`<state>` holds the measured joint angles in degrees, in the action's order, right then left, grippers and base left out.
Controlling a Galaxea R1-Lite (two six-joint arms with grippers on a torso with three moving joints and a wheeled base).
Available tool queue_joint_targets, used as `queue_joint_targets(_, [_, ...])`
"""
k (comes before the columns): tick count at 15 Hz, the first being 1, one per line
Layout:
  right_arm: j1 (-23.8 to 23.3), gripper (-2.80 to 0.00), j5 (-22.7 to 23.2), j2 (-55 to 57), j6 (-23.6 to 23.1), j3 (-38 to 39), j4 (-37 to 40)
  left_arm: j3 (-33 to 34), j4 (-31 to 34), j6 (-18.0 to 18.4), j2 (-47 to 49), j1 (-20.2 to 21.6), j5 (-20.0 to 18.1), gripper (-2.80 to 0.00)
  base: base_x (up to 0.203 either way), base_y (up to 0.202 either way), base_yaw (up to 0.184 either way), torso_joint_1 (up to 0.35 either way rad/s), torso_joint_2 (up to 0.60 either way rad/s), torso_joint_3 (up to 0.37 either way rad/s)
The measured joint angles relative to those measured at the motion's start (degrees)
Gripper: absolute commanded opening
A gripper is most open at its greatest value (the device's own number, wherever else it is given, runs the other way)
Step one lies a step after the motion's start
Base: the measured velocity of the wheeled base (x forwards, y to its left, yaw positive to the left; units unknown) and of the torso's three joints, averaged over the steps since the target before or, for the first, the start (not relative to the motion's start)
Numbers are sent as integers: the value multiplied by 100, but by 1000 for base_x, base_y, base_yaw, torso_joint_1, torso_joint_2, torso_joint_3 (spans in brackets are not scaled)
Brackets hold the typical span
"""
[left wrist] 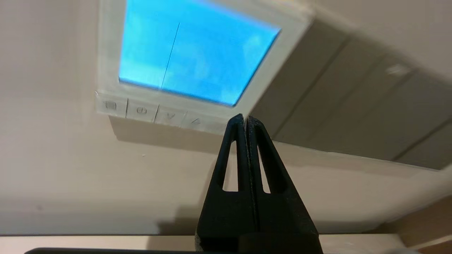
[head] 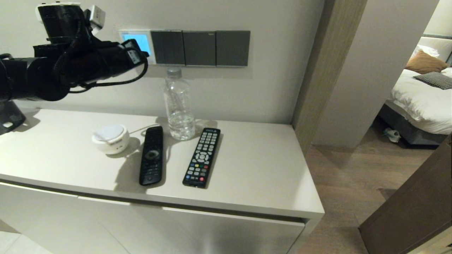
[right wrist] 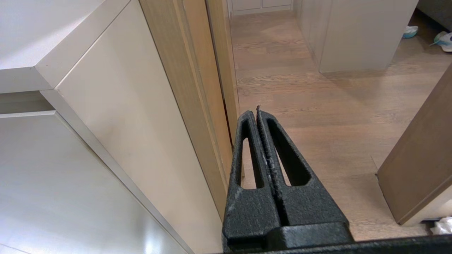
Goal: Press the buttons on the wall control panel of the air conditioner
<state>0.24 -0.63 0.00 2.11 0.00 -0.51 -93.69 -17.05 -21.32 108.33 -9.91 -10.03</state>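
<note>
The white wall control panel (head: 138, 39) has a glowing light blue screen (left wrist: 197, 60). A row of small white buttons (left wrist: 155, 114) runs along its lower edge. My left gripper (head: 143, 53) is raised to the wall. In the left wrist view the left gripper (left wrist: 245, 118) is shut and empty. Its tips sit at the panel's lower corner, at the end of the button row nearest the dark switch plates. I cannot tell whether they touch. My right gripper (right wrist: 257, 113) is shut and empty, low beside the cabinet, out of the head view.
Three dark grey switch plates (head: 200, 48) adjoin the panel. On the cabinet top (head: 265, 169) below stand a water bottle (head: 179, 106), a black remote (head: 152, 155), a remote with coloured keys (head: 202, 157) and a round white device (head: 110, 138).
</note>
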Motion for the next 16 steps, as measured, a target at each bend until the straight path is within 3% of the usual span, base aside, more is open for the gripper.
queue_joint_targets(10, [0, -280, 1, 0, 0, 0, 0, 659, 27, 24, -1181, 57, 53, -280, 0, 0, 0, 0, 0, 0])
queue_joint_targets(16, [0, -280, 1, 0, 0, 0, 0, 1917, 49, 100, -2777, 222, 96, -280, 0, 0, 0, 0, 0, 0])
